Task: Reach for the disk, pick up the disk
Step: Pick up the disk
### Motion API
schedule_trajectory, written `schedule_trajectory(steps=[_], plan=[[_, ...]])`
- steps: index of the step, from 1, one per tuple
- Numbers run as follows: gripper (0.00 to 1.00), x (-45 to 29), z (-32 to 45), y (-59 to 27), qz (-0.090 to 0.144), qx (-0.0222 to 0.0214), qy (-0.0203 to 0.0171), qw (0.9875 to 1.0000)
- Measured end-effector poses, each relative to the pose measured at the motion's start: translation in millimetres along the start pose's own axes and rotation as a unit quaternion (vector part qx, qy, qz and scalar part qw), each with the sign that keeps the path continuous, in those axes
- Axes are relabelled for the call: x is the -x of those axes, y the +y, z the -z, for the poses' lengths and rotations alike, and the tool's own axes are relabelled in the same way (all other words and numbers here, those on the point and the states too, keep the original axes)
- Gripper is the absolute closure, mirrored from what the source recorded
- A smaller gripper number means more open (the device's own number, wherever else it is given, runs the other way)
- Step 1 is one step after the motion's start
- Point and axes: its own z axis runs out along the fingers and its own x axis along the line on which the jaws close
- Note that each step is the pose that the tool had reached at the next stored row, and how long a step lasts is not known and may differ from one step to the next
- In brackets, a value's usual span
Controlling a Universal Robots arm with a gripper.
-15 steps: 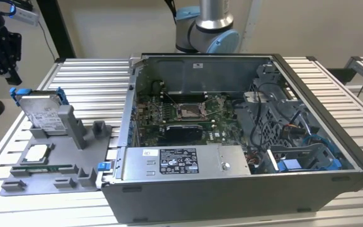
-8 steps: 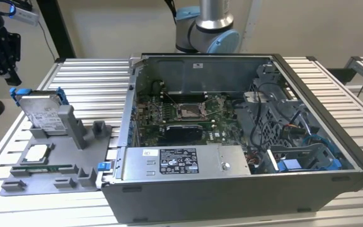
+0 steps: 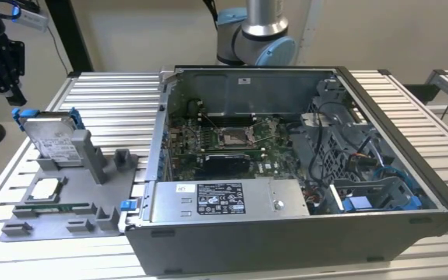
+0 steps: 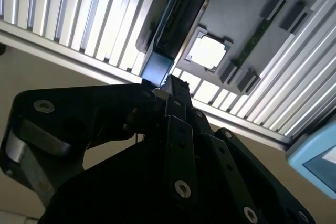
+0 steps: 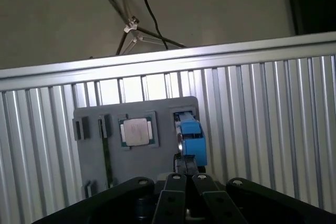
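Note:
The disk [image 3: 53, 139], a silver drive with a white label in a blue bracket, stands on edge in a slot of the grey holder plate [image 3: 53, 219] at the exterior view's left. My black gripper [image 3: 14, 93] hangs above and to the left of it, not touching it. Both wrist views look down the fingers at the disk's blue-framed edge [image 5: 191, 136] [image 4: 157, 69], which lies just beyond the fingertips. The fingers [image 5: 176, 179] are pressed together, so the gripper [image 5: 185, 167] [image 4: 175, 83] is shut with nothing in it.
A square silver processor chip [image 5: 136, 131] [image 3: 46, 188] lies flat on the plate beside the disk. An open computer case [image 3: 302, 175] takes up the middle and right of the ribbed aluminium table [image 3: 107, 99]. Grey posts [image 3: 91, 154] rise from the plate close to the disk.

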Motion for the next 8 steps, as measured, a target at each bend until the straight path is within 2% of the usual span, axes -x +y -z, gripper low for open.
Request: schedule_trajectory(steps=[8], plan=[[1.00, -0.1, 0.0, -0.2, 0.007, 0.0000, 0.0002, 1.0000]])
